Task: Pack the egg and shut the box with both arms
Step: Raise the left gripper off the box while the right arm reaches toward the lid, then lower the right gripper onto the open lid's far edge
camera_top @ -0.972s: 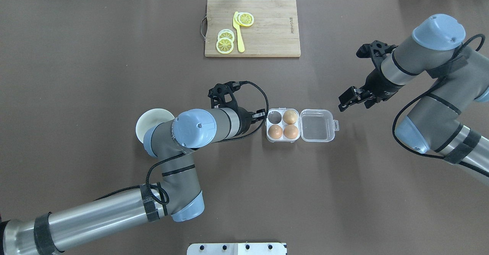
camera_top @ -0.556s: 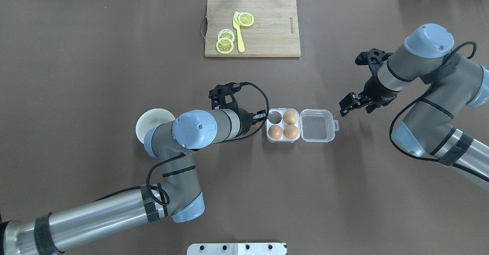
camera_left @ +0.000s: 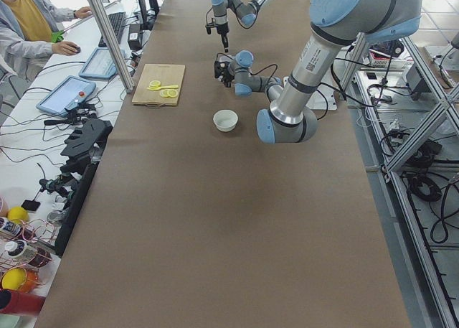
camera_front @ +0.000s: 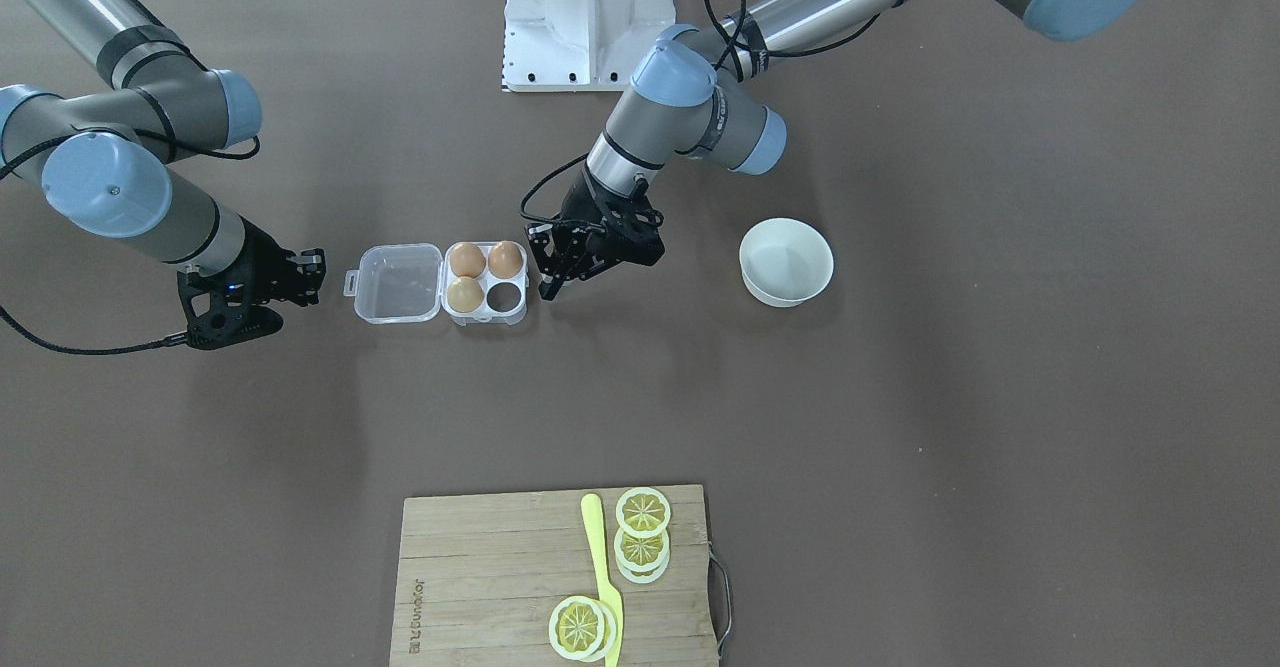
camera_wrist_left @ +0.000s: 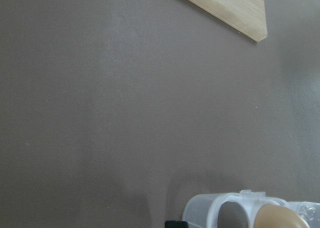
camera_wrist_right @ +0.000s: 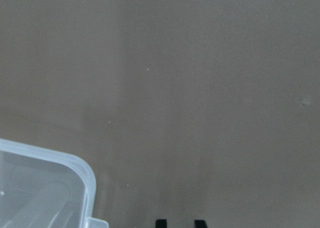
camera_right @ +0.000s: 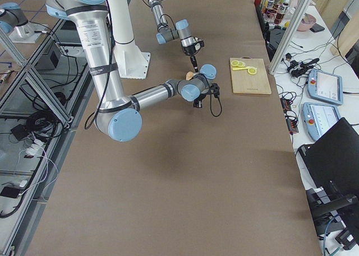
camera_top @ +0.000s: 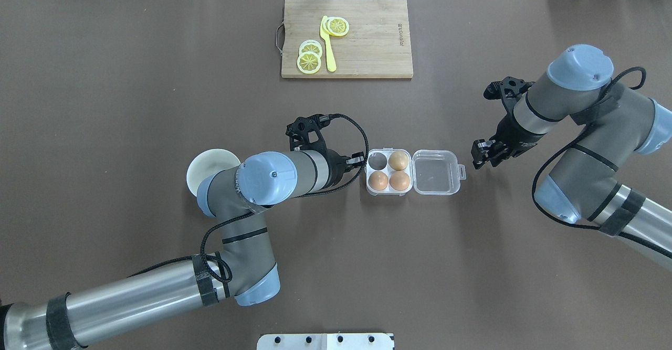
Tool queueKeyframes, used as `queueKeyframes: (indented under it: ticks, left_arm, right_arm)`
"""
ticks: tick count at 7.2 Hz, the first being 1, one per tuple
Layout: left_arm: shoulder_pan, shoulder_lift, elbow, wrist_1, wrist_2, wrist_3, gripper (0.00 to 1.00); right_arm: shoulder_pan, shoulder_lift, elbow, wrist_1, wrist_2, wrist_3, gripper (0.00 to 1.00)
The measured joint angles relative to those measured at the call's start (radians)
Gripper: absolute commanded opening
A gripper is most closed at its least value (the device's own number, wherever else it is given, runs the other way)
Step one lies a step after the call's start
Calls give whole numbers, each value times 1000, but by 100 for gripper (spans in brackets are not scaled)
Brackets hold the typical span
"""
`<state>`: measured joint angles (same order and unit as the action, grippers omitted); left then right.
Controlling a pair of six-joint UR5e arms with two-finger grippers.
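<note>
- The box sat about mid-table. Its lid lay flat open toward the right arm, with the latch tab poking out at the outer edge.
- Three cells were filled. The egg was in the near cell on the left arm's side, with a look-alike brown egg just beside it. A paler tan egg sat behind that one. The two brown ones looked the same to me.
- The fourth cell, far row on the left arm's side, showed only its clear bottom.
- The left gripper was right up against the box's outer edge by that cell. Couldn't tell if it touched, or if its pincers were apart or together. The left wrist view only caught one black fingertip beside the cell rim.
- The right gripper hung just off the latch tab, a thin strip of table between them. Its fingertips were a little apart, gripping nothing.
- Room-wise, a wide stretch of brown table lay between the box and the cutting board at the far edge. The board carried lemon slices and a yellow knife.
- Another stretch of table ran from the box back to the white base.
- The white bowl stood well apart from the box, with the left arm overlapping it in the overhead view.
</note>
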<state>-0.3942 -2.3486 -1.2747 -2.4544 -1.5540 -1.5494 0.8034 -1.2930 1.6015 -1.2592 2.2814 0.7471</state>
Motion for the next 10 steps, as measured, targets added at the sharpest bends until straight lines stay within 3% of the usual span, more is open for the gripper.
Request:
queueKeyframes:
  ticks: [3, 10]
  left_arm:
    - [0, 0, -1, 0, 0, 0, 0]
    - [0, 4, -6, -2, 0, 1, 0]
  right_arm:
    - [3, -2, -18, 73, 33, 5, 0]
    - [114, 16, -136, 212, 324, 73, 0]
